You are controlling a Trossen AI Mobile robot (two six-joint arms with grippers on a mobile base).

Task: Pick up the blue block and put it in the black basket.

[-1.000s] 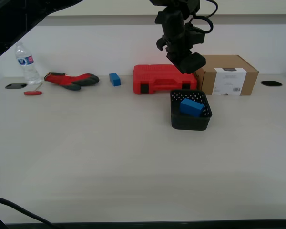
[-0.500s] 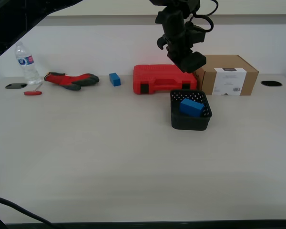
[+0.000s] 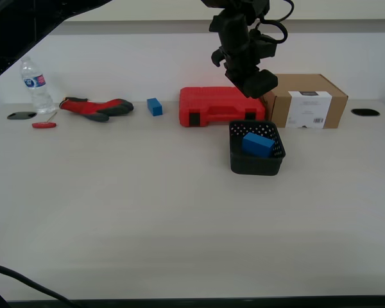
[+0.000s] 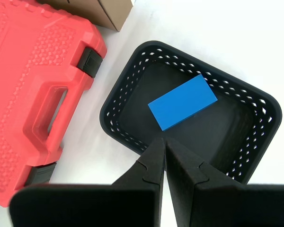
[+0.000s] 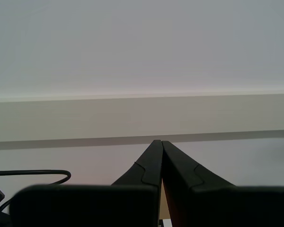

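Note:
The blue block (image 3: 258,144) (image 4: 182,101) lies flat inside the black basket (image 3: 236,163) (image 4: 112,101), free of any gripper. My first gripper (image 3: 259,84) (image 4: 164,140) hangs in the air above the basket's far edge, shut with nothing between its fingers. In its wrist view the closed fingertips point down at the basket's rim. My second gripper (image 5: 158,142) is also shut and empty. It faces a pale wall with no task object in its view.
A red tool case (image 3: 221,106) (image 4: 33,90) sits just behind the basket, with a cardboard box (image 3: 305,101) toward the exterior view's right. A smaller blue block (image 3: 154,106), a red-and-grey glove (image 3: 95,108), a red screwdriver (image 3: 43,125) and a water bottle (image 3: 36,85) stand along the far left.
My first gripper has edged very slightly upward over the basket. The block and everything else stay where they were.

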